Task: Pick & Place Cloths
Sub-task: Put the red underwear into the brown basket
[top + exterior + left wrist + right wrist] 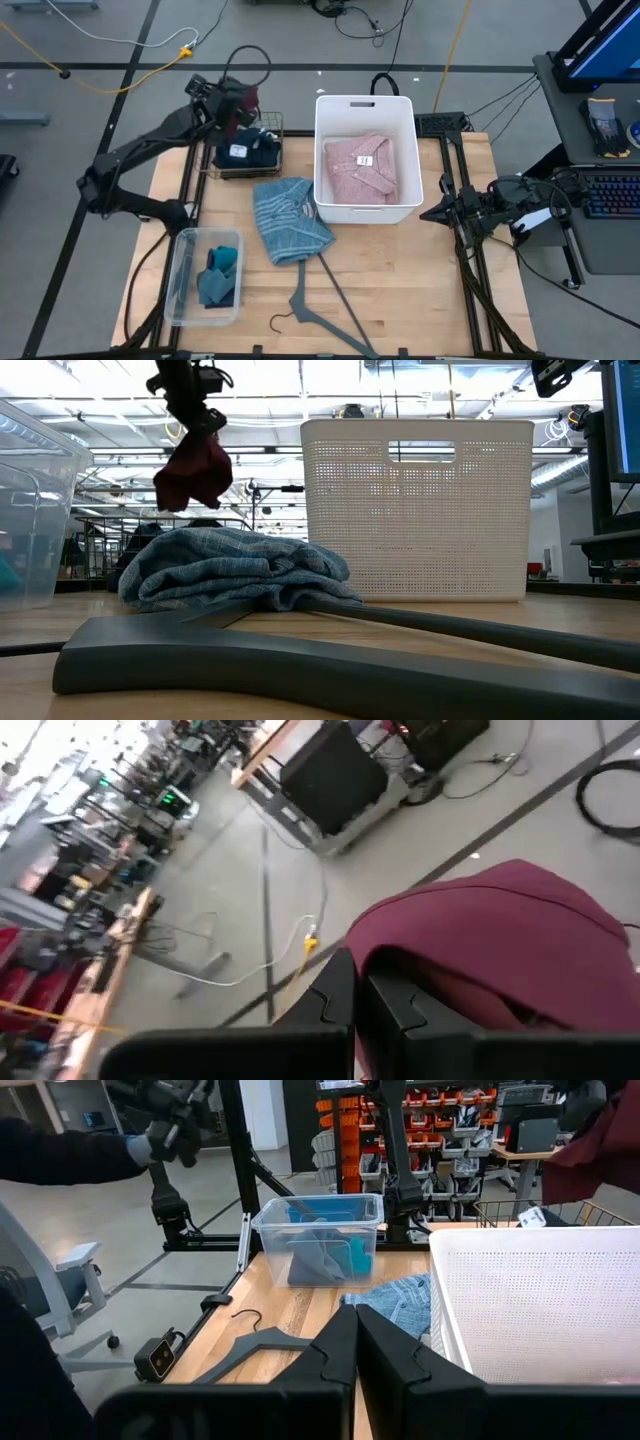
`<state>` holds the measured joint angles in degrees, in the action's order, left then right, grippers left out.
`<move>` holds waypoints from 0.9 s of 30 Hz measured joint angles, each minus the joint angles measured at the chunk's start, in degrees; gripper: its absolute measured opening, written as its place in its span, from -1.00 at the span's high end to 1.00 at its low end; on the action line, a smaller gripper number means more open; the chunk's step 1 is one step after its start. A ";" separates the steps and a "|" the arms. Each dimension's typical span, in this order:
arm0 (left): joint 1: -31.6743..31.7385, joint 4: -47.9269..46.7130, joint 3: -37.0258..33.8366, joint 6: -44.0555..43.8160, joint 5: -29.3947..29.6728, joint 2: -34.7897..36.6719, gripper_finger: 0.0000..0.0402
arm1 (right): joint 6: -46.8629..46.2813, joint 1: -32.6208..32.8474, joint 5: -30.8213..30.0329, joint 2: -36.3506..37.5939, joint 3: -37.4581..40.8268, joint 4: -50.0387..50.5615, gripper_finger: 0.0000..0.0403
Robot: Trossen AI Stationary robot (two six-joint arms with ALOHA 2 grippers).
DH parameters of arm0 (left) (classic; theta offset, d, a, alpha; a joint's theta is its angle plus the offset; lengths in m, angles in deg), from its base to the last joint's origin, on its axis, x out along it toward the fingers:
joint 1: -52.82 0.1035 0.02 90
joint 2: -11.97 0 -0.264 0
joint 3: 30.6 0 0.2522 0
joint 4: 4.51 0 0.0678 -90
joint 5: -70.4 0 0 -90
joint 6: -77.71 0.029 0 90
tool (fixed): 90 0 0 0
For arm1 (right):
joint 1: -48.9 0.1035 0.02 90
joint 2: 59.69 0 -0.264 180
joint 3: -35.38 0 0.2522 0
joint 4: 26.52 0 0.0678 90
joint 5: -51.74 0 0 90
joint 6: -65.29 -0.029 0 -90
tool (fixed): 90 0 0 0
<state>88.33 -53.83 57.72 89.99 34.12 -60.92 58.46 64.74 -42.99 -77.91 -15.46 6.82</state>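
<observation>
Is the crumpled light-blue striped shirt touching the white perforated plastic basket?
Cannot tell. In the high view the light-blue striped shirt meets the white basket rim edge to edge, but no view shows contact or a gap plainly.

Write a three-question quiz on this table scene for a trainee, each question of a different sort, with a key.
1. True or false: the pink shirt lies inside the white basket.
2. What does the left gripper hold? A) the grey hanger B) the maroon garment C) the striped shirt
3. Fill in: the teal and blue pieces lie in the clear ____ at the table's near left corner.

Key:
1. True.
2. B. The left gripper is shut on the maroon garment, raised above the wire basket; the hanger and the striped shirt lie on the table. The right gripper waits shut at the right edge.
3. Bin.
</observation>
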 joint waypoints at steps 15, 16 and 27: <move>-0.49 -7.70 -11.01 -8.85 -21.30 0.13 1.00 | 0.07 0.00 0.00 0.00 0.00 0.02 1.00; -0.74 -7.50 -12.53 -9.24 -22.12 0.12 1.00 | 0.03 0.00 0.00 0.00 0.00 0.02 1.00; -0.11 -7.57 -21.65 -14.20 -34.54 0.12 1.00 | 0.00 0.00 0.00 0.00 0.00 0.02 1.00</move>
<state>88.21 -61.40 36.07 75.78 -0.41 -60.80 58.46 64.74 -42.99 -77.91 -15.46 6.84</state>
